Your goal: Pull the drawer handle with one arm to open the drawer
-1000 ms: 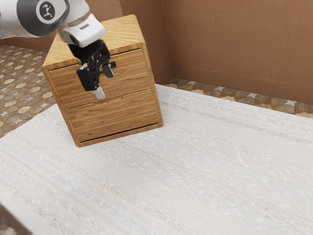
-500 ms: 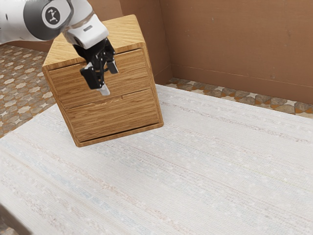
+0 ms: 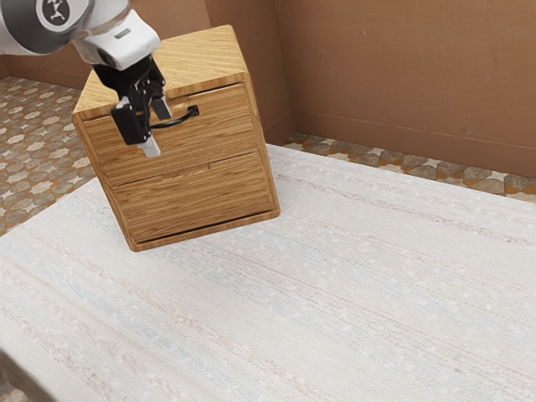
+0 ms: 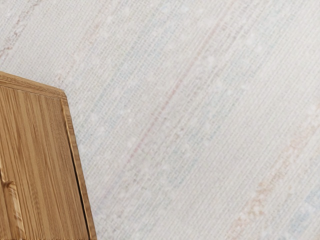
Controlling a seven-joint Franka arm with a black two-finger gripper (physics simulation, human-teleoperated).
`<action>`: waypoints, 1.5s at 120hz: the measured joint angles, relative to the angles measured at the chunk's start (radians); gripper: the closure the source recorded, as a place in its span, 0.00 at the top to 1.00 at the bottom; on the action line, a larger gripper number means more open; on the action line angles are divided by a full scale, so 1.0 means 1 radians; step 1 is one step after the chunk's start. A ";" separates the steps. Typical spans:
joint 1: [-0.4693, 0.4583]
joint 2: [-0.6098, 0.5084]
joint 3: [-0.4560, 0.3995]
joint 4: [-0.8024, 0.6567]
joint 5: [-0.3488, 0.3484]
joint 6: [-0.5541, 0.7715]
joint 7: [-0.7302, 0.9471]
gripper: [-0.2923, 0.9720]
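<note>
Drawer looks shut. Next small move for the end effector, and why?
Probably slide the end effector a little toward the exterior view's right, to centre on the black handle. It sits at the handle's end nearest the arm, and the top drawer front looks flush with the cabinet, so a pull from here may slip off.

The arm (image 3: pixel 52 17) is seen entering at the exterior view's upper left, its grey and white links bent downward. The white wrist (image 3: pixel 121 42) is angled toward the exterior view's right, and the black claw (image 3: pixel 149 127) is carried beneath it, pointed down and slightly rightward. Its fingers (image 3: pixel 132 126) are held apart, with a gap visible between them.
</note>
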 joint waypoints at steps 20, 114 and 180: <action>0.005 0.031 0.001 0.044 0.000 0.012 -0.010 0.77; -0.022 0.133 0.046 0.042 0.184 0.215 -0.058 0.77; -0.023 0.171 0.061 0.023 0.191 0.217 -0.092 0.77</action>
